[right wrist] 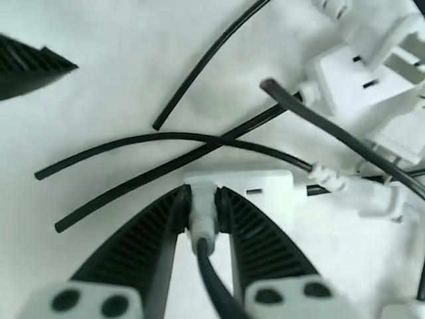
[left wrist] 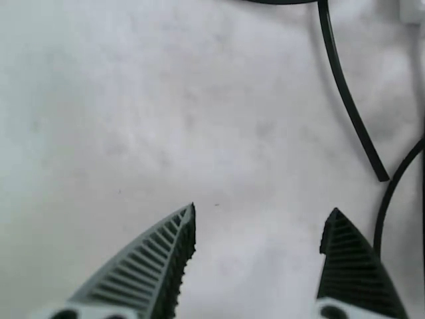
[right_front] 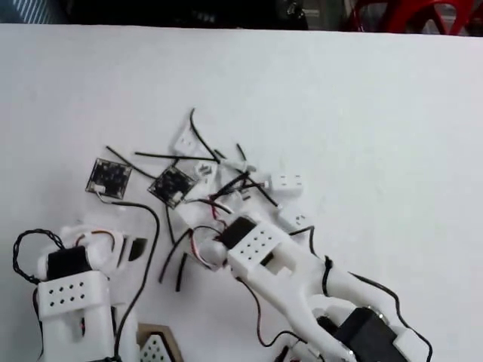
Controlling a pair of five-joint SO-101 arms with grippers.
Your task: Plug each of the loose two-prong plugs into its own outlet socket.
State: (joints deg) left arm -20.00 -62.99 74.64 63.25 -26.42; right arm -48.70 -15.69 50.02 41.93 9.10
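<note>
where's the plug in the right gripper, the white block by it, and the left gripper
plug (right wrist: pixel 201 219): right wrist view, middle of its white body
white block (right wrist: pixel 259 188): right wrist view, its flat face
left gripper (left wrist: pixel 263 210): left wrist view, midway between fingertips

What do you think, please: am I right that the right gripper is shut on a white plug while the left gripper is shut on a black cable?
Not quite: the left gripper is open over the table, holding nothing, as the left wrist view shows. The right gripper is indeed shut on a white plug.
</note>
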